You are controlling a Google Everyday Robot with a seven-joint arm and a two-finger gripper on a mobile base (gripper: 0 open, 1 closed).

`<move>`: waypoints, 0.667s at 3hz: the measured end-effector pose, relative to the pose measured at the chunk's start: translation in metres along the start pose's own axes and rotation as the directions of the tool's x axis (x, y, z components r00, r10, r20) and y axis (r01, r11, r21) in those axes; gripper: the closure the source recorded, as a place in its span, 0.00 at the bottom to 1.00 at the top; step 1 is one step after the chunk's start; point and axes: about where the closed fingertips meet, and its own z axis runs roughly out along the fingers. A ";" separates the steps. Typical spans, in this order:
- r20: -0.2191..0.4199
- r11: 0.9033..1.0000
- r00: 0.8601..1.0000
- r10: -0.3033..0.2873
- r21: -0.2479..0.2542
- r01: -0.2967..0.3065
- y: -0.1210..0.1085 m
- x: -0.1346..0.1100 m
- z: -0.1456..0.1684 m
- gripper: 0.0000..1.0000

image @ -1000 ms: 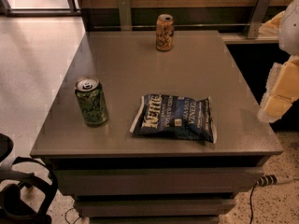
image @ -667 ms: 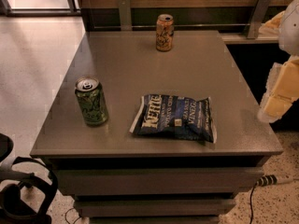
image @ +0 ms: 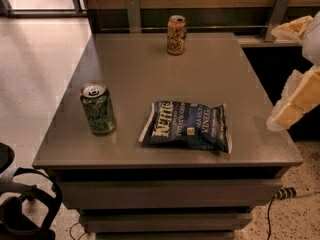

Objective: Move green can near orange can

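The green can (image: 98, 108) stands upright near the table's front left edge, green with a dark scribbled pattern and a silver top. The orange can (image: 176, 34) stands upright at the far middle of the table, well apart from the green can. My gripper (image: 299, 64) is at the right edge of the view, off the table's right side and far from both cans. Its two cream fingers (image: 294, 103) stand apart with nothing between them.
A blue chip bag (image: 187, 126) lies flat on the grey table (image: 135, 64), right of the green can. A wood-panel wall with metal brackets runs behind the table. A dark chair base (image: 22, 209) and a floor cable (image: 290, 194) lie below.
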 end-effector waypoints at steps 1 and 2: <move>0.183 1.000 0.983 0.023 -0.007 -0.022 0.010 -0.024 0.019 0.00; 0.357 0.998 0.932 0.055 -0.048 -0.040 0.026 -0.061 0.043 0.00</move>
